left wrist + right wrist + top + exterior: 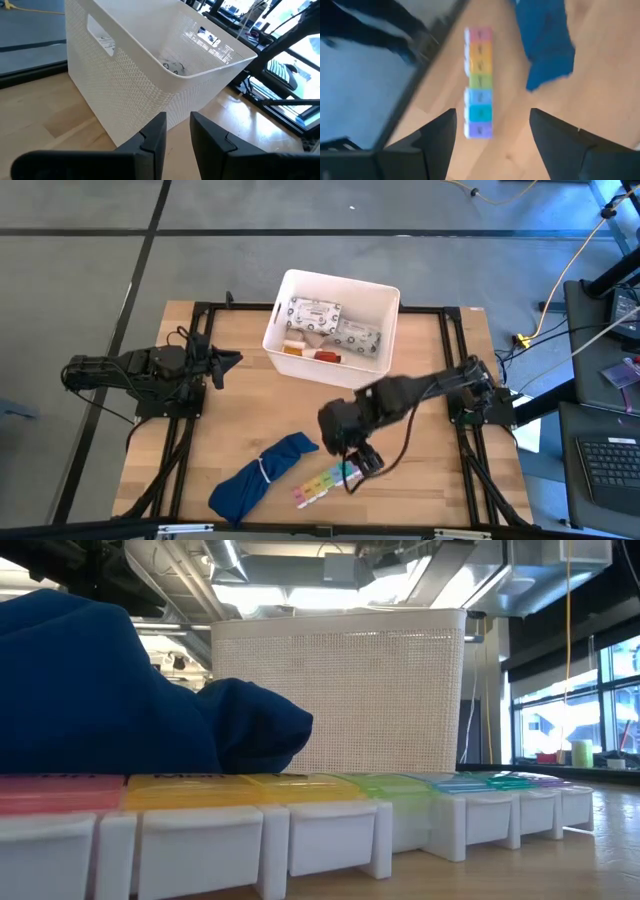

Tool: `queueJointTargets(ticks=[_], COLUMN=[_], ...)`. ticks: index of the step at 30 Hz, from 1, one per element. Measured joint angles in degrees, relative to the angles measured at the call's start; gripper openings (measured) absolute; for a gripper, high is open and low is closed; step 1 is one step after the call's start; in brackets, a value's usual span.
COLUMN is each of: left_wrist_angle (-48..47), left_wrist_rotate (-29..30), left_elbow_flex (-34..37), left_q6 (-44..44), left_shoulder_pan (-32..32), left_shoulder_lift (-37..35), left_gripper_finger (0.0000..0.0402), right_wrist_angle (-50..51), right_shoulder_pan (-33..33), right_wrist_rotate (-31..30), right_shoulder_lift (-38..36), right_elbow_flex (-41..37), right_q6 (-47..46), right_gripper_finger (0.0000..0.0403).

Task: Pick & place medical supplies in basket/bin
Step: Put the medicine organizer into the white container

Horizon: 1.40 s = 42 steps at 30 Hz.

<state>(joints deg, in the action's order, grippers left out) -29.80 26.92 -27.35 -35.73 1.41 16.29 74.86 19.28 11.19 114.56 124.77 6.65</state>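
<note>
The rainbow pill organizer [322, 484] lies flat on the table near its near edge, and it fills the foreground of the low view [300, 815]. My right gripper [362, 463] hovers over the organizer's right end. In the right wrist view the gripper [490, 131] is open, its fingers standing wide on either side of the organizer's purple end [479, 127] without touching it. The white bin [375, 305] stands at the table's far middle and holds grey-patterned packets [315, 313], an orange bottle [292, 350] and a red tube [326, 356]. My left gripper [228, 363] waits at the left, narrowly open [178, 135], pointing at the bin [150, 75].
A blue cloth bundle [262, 478] lies just left of the organizer, close beside it, and rises behind it in the low view [130, 690]. Dark rails [450, 380] run along the table's sides. Bare wood [290, 405] lies between the bin and the organizer.
</note>
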Motion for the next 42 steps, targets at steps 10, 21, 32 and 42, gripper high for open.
queueJointTargets(ticks=[10, 21, 32, 42], left_wrist_angle=[-0.3, -0.5, -0.5, -0.5], left_wrist_rotate=[-0.2, -5.6, -5.6, -5.6], left_elbow_flex=[0.0, 0.0, 0.0, 0.0], left_q6=[4.3, 9.1, 13.0, 13.0], left_shoulder_pan=[0.0, 0.0, 0.0, 0.0], left_shoulder_lift=[0.0, 0.0, 0.0, 0.0], left_gripper_finger=[0.0082, 0.0082, 0.0082, 0.0082], right_wrist_angle=[-15.2, -31.0, -42.2, -42.5], right_shoulder_pan=[1.4, 3.9, 3.9, 3.9], right_wrist_rotate=[-4.4, -0.3, 0.5, 4.8], right_shoulder_lift=[0.0, 0.1, 0.1, 0.1], right_elbow_flex=[-21.1, -36.4, -38.2, -38.2], right_q6=[-1.3, -17.3, -20.0, -12.4], right_gripper_finger=[0.0226, 0.0218, 0.0218, 0.0253])
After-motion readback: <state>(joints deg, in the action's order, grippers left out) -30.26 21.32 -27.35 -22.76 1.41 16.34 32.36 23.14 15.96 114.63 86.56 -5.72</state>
